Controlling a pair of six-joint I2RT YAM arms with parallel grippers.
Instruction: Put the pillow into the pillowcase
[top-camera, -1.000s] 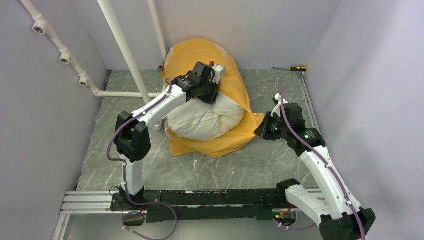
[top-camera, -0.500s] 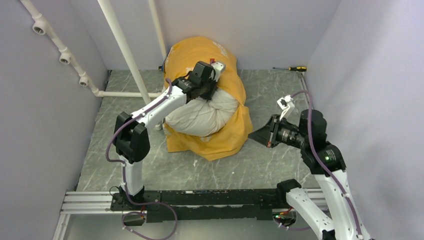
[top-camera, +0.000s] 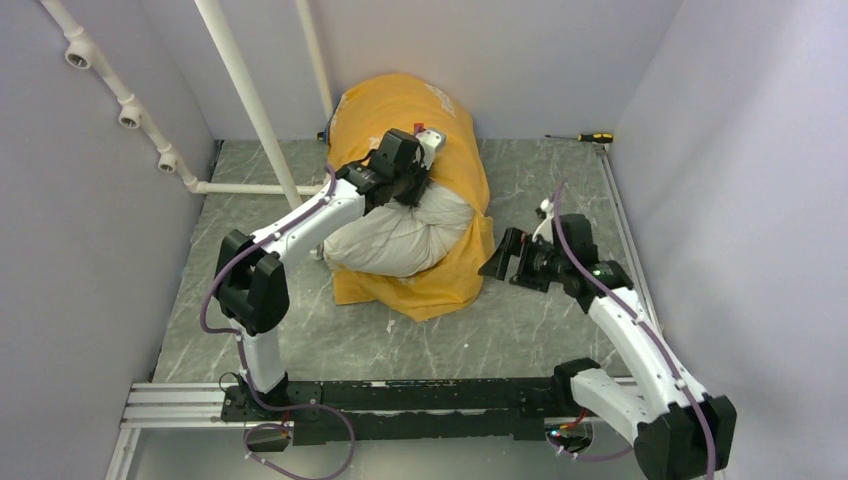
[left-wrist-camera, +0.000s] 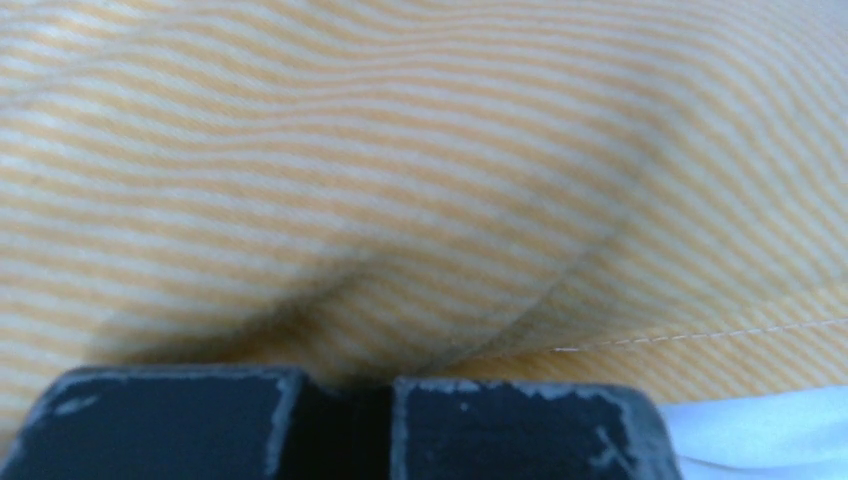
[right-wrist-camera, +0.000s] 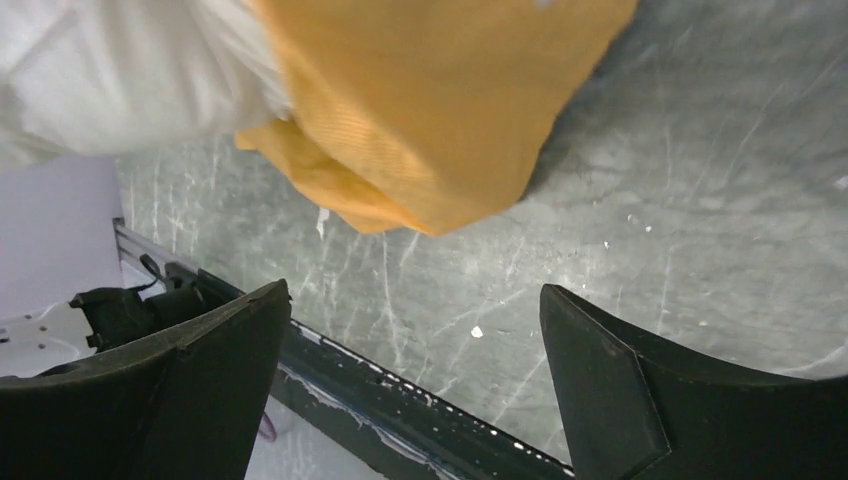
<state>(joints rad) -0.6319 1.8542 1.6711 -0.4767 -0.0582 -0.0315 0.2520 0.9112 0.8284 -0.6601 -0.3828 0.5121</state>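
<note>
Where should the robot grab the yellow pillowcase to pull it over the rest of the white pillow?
Probably the loose open edge of the pillowcase at its near right corner, coming from the right, where the open right hand is close. There the cloth lies thin and free on the table, while the pillow bulges out beside it.

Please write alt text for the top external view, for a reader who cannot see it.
A white pillow lies half inside a yellow-orange pillowcase on a grey marbled table. The left gripper is shut on the pillowcase on top; the right gripper is open beside it, holding nothing.
</note>
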